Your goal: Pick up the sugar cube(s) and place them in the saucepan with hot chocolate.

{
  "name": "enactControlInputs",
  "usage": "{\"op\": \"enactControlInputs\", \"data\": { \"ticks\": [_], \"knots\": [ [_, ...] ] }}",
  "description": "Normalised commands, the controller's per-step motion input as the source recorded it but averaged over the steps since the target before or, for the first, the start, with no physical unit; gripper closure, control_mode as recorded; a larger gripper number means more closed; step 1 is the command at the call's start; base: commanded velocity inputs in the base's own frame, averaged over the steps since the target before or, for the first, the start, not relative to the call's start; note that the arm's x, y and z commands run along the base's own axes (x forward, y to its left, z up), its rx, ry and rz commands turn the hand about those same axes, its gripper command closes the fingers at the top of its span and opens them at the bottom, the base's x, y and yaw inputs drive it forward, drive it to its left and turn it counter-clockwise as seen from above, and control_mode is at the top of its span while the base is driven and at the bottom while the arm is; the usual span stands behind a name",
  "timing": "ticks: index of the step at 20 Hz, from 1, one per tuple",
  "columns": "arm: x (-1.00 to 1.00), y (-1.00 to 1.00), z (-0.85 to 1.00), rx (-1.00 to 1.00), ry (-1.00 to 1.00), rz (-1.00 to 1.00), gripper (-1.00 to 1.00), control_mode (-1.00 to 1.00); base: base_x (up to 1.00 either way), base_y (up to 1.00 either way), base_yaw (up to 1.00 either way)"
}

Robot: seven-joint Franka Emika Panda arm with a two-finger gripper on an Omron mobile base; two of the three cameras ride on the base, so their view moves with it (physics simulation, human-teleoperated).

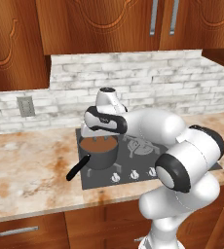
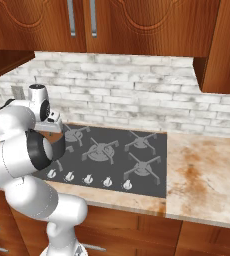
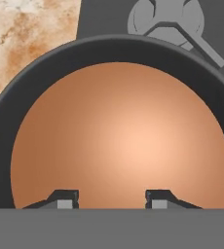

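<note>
The gripper (image 3: pixel 111 199) hung directly over the saucepan (image 3: pixel 111 53) at the cooktop's (image 1: pixel 148 165) front left corner, jaws parted and empty; likely the release step, with retreat upward due next

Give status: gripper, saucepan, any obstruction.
Gripper directly over the saucepan, fingers apart, nothing between them. Hot chocolate surface smooth, no cube visible on it. Pan sits on the cooktop; nothing in the way.
</note>
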Motion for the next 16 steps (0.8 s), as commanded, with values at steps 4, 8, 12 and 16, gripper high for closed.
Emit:
{"op": "enactControlInputs", "data": {
  "ticks": [4,8,12,16],
  "knots": [
    [0.0,0.0,0.0,0.0,0.0,0.0,-1.0,-1.0,0.0,0.0,0.0],
    [0.0,0.0,0.0,0.0,0.0,0.0,-1.0,-1.0,0.0,0.0,0.0],
    [0.0,0.0,0.0,0.0,0.0,0.0,-1.0,-1.0,0.0,0.0,0.0],
    [0.0,0.0,0.06,0.0,0.0,0.0,-1.0,-1.0,0.0,0.0,0.0]
  ]
}}
